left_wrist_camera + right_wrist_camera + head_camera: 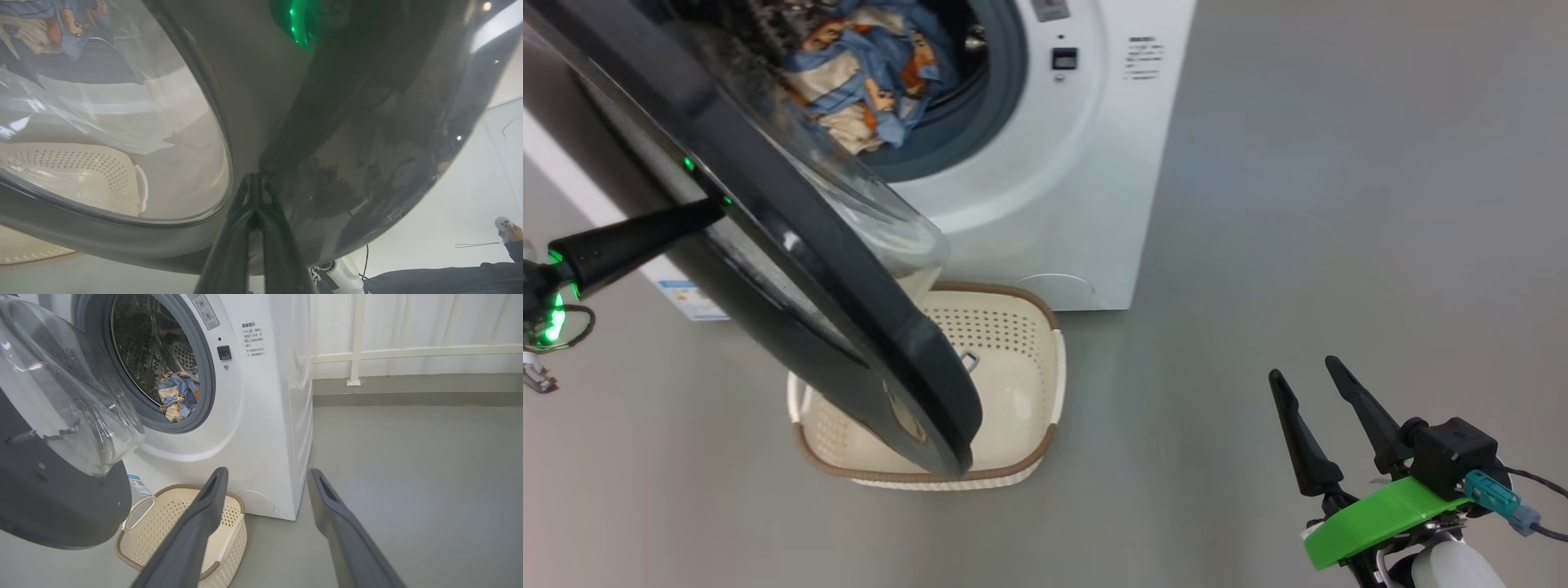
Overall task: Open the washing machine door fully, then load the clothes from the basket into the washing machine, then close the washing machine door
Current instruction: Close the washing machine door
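Me: Nearest my head camera hangs the large round washing machine door [833,302], glossy black rim around a bulging clear glass bowl. It stands partway swung out from the big white boxy washing machine [1078,163].

You: So how much is done?

Me: Loading looks finished, I judge. The small cream perforated plastic basket [1005,327] on the floor before the machine shows nothing in it, though the door hides part of it. The soft blue printed clothes [866,82], with some cream cloth among them, lie inside the steel drum just behind its grey ring.

You: What's left?

Me: Shutting the door. My left gripper [255,179] has its fingers pressed together, tips against the door's black outer rim, pinching nothing. My right gripper [1303,369] hangs well apart to the side, fingers spread and empty.
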